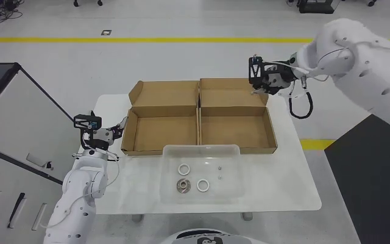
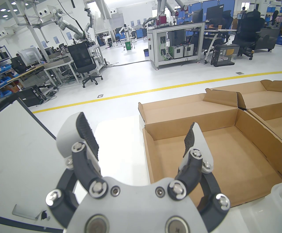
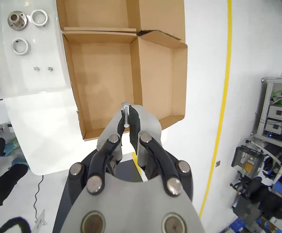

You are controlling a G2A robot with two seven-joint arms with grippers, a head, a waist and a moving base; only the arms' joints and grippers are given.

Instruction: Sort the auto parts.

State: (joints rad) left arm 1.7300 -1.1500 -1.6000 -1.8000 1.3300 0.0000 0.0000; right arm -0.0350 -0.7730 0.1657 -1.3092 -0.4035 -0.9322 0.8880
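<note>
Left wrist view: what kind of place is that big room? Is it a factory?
Most likely a robotics lab or workshop: robot arms are mounted on a frame, a white humanoid robot stands far back, and office chairs sit at desks.

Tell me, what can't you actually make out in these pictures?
Top view: the two tiny parts in the clear tray are too small to identify.
Right wrist view: the right gripper covers part of the nearer cardboard box's floor, and its pads hide part of the bolt.
Left wrist view: the picture's edge cuts off most of the tray.
Right wrist view: the edge cuts off the farther box.
</note>
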